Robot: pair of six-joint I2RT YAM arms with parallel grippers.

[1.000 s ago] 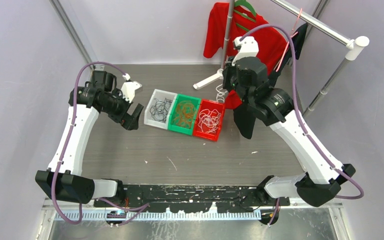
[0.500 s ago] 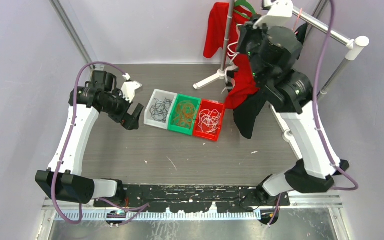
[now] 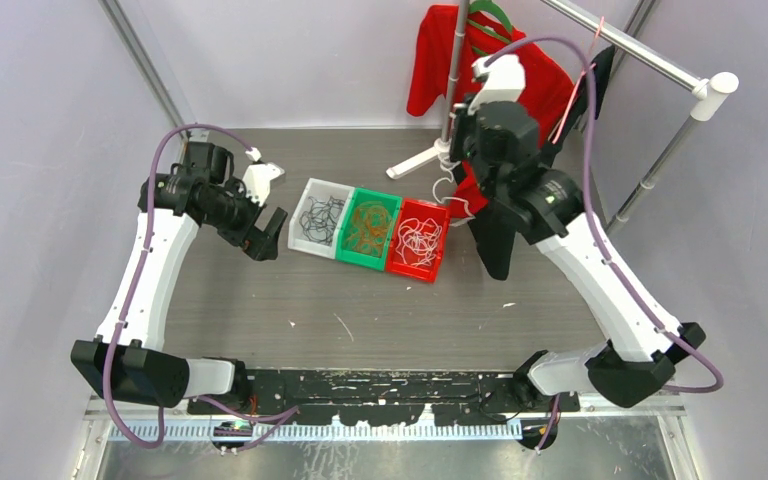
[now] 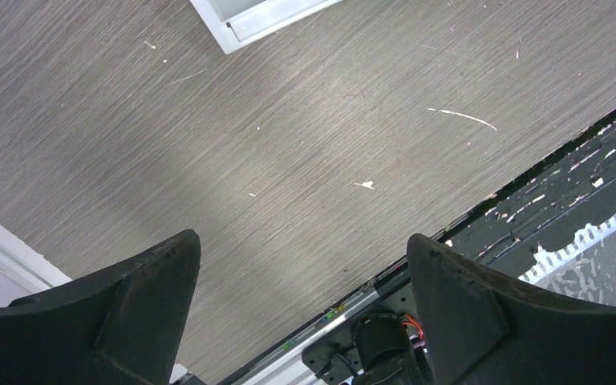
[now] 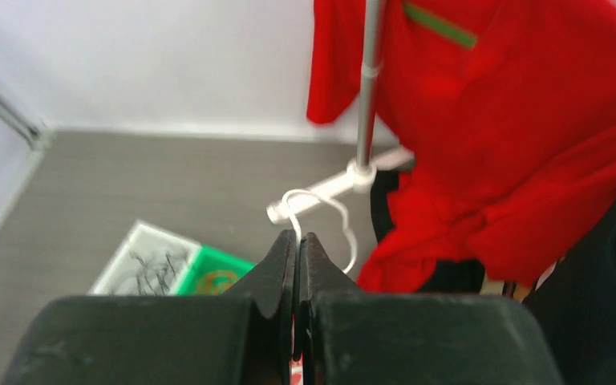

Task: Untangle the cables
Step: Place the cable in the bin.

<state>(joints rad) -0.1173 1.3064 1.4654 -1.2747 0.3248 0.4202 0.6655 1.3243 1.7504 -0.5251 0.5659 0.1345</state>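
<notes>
Hanging high over the far right part of the grey wood-grain surface (image 3: 380,310), the right gripper (image 5: 297,237) has its two black fingers pressed fully together, and a thin curly white cable (image 5: 314,192) is pinched between the tips; the cable makes a loop just beyond the fingers, and in the top view it runs down toward the red plastic bin (image 3: 412,276); whether its lower end touches that bin I cannot tell. The left gripper (image 4: 301,245) is spread as wide as it goes and has hold of nothing; it hovers over bare surface just beside the white plastic bin (image 3: 312,250), whose corner shows at the top of the left wrist view. The three bins stand touching in a row near the middle of the surface: the white one contains tangled black cables (image 3: 320,218); the green plastic bin (image 3: 360,263) between the others contains tangled orange cables (image 3: 368,226); the red one contains tangled white cables (image 3: 418,240). Behind the right gripper a red shirt (image 5: 481,120) hangs beside a thin metal pole (image 5: 366,80).
</notes>
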